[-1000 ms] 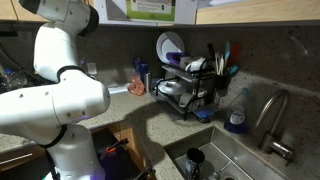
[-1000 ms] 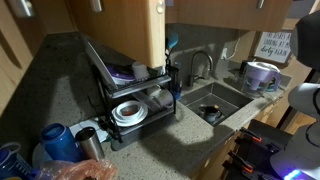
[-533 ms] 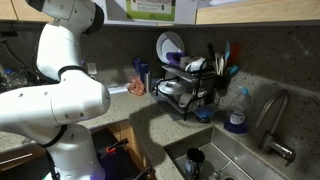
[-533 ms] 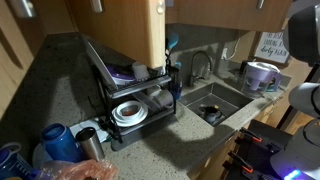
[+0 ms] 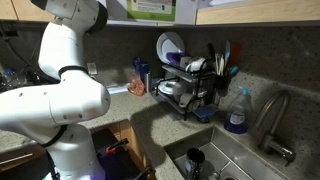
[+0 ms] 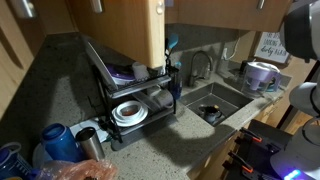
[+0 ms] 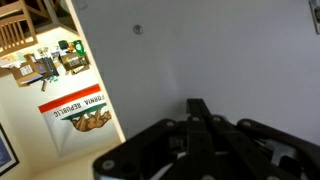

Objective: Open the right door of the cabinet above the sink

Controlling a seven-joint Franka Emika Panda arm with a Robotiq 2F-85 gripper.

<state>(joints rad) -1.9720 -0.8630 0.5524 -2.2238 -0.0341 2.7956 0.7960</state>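
Observation:
The pale tan cabinet point(image 5: 245, 10) runs along the top of both exterior views; in an exterior view one tan door panel point(image 6: 118, 32) hangs down over the dish rack. The steel sink point(image 5: 232, 160) with its curved faucet point(image 5: 270, 120) sits in the speckled counter, and it also shows in an exterior view point(image 6: 213, 100). My gripper point(image 7: 197, 108) appears only in the wrist view. Its black fingers are pressed together with nothing between them, close in front of a flat pale panel point(image 7: 220, 50) with a small dot-like mark. My arm point(image 5: 65, 60) rises out of frame.
A black dish rack point(image 5: 190, 85) with plates and utensils stands beside the sink. A blue bottle point(image 5: 237, 112) is by the faucet. Mugs and bottles point(image 6: 60, 140) crowd one counter corner. A pitcher point(image 6: 260, 75) and a sign stand past the sink.
My arm's upper part has shifted slightly at the top of both exterior views. Nothing else has moved.

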